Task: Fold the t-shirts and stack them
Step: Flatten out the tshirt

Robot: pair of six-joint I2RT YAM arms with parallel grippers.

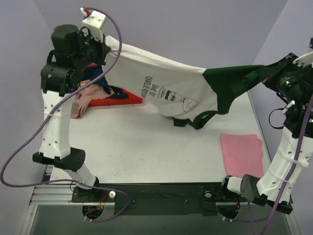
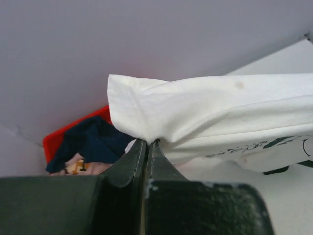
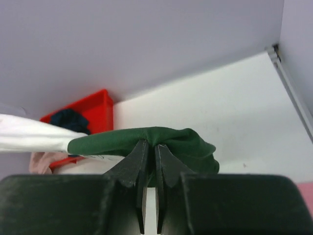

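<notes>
The white t-shirt (image 1: pixel 156 85) with dark green sleeves and black print hangs stretched in the air between both arms. My left gripper (image 1: pixel 108 49) is shut on its white edge, as the left wrist view (image 2: pixel 149 142) shows the cloth (image 2: pixel 205 107) pinched. My right gripper (image 1: pixel 264 73) is shut on the green sleeve (image 3: pixel 146 139), and the right wrist view (image 3: pixel 150 147) shows the fold clamped. A pink t-shirt (image 1: pixel 242 152) lies folded flat at the table's right front. Navy (image 1: pixel 98 78) and dusty pink (image 1: pixel 83 100) t-shirts spill from the crate at the back left.
A red plastic crate (image 1: pixel 120 99) stands at the back left, also in the left wrist view (image 2: pixel 63 134) and the right wrist view (image 3: pixel 95 105). The white table (image 1: pixel 146 147) spreads under the hanging shirt. Grey walls close the back and sides.
</notes>
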